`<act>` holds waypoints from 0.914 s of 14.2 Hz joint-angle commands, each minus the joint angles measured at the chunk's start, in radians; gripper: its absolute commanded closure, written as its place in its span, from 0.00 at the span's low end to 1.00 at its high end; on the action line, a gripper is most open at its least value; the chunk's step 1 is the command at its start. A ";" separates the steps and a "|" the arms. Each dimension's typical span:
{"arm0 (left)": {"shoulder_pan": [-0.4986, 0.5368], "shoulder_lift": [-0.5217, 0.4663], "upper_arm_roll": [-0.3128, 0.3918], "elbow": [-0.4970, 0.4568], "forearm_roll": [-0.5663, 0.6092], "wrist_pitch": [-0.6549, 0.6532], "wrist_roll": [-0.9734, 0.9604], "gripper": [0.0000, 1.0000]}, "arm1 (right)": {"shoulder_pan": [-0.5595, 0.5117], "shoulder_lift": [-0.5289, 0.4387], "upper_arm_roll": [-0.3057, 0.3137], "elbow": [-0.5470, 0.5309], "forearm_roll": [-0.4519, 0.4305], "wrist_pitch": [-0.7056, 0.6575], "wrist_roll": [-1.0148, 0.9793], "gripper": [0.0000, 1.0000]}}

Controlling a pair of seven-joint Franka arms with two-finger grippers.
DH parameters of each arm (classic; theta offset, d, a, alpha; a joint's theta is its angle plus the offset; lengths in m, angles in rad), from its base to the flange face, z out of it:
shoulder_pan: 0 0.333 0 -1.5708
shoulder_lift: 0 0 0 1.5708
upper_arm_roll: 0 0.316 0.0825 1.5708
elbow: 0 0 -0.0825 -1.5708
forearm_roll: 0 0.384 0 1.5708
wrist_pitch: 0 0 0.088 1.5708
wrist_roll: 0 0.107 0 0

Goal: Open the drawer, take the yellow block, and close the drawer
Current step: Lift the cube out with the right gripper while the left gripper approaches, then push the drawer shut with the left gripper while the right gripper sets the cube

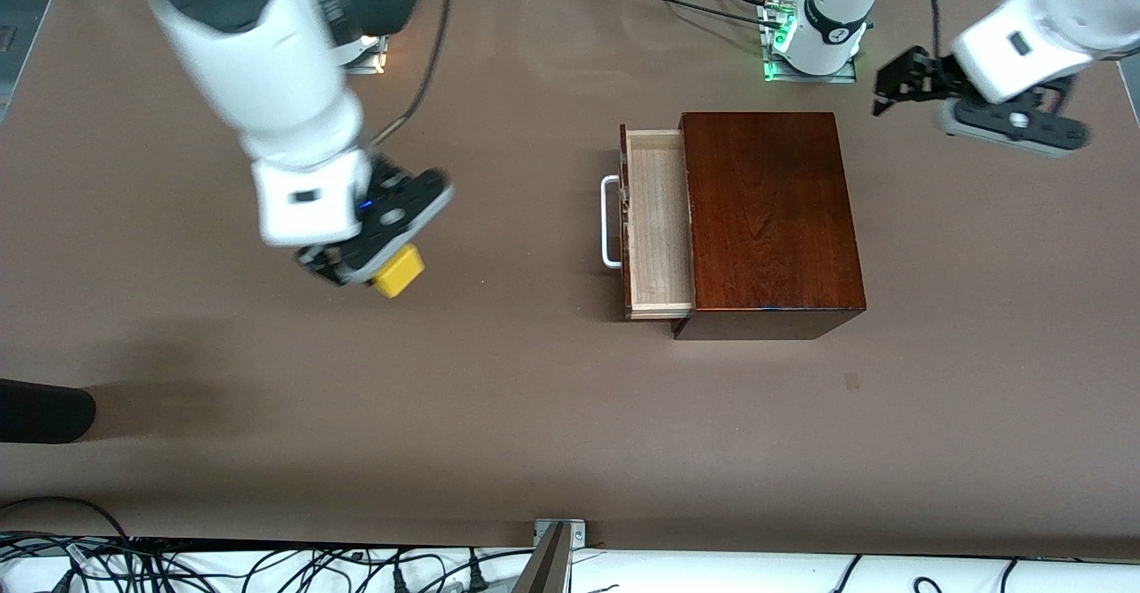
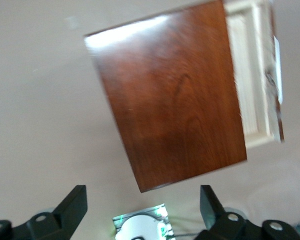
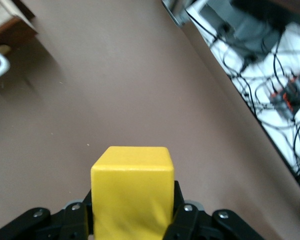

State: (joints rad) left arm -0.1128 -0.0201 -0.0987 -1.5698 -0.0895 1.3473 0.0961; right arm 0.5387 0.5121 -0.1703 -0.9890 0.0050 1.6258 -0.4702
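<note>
Front view: the right tool [image 1: 370, 264] is up in the air over bare brown surface [image 1: 499, 415] toward the right arm's end, its fingers clamped on the yellow block [image 1: 398, 271]. The block projects from between the fingers and does not touch the surface. Right wrist view: the yellow block [image 3: 131, 192] fills the gap between the two black fingers [image 3: 72, 220], gripped on two facing sides, with only brown surface [image 3: 140, 90] below it.

The mahogany-coloured box [image 1: 770, 219] stands toward the left arm's end of the surface. The drawer [image 1: 657, 223] is pulled partly out of the box toward the right arm's end; its pale wooden tray shows nothing inside, and the white handle [image 1: 610, 222] sits on its dark front. The yellow block is well apart from the drawer.

The left tool [image 1: 899, 81] waits in the air over bare surface near the left arm's base, just past the box's corner. Left wrist view: its two black fingers [image 2: 72, 207] stand wide apart and hold nothing, with the box [image 2: 175, 95] and the drawer [image 2: 252, 75] below.
</note>
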 commanded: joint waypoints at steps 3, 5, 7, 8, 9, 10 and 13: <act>-0.099 0.094 -0.058 0.037 -0.178 -0.030 0.111 0.00 | -0.162 -0.119 0.014 -0.250 0.105 0.040 0.008 1.00; -0.160 0.147 -0.075 0.080 -0.203 -0.025 0.111 0.00 | -0.207 -0.176 0.014 -0.392 0.107 0.096 0.034 1.00; -0.205 0.239 -0.075 0.178 -0.275 -0.025 0.109 0.00 | -0.235 -0.233 0.014 -0.544 0.105 0.170 0.036 1.00; -0.208 0.280 -0.075 0.215 -0.311 -0.025 0.109 0.00 | -0.239 -0.257 0.014 -0.607 0.098 0.202 0.045 1.00; -0.209 0.307 -0.076 0.241 -0.337 -0.023 0.106 0.00 | -0.246 -0.277 0.014 -0.663 0.092 0.235 0.071 1.00; -0.225 0.321 -0.084 0.252 -0.332 -0.019 0.119 0.00 | -0.258 -0.291 0.014 -0.715 0.090 0.252 0.094 1.00; -0.283 0.338 -0.088 0.244 -0.228 0.059 0.276 0.00 | -0.272 -0.313 0.012 -0.873 0.093 0.366 0.169 1.00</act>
State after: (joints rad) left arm -0.3496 0.2884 -0.1868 -1.3655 -0.3816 1.3766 0.2638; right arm 0.2823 0.2659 -0.1729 -1.7142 0.0936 1.9004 -0.3536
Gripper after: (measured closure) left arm 0.000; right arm 0.449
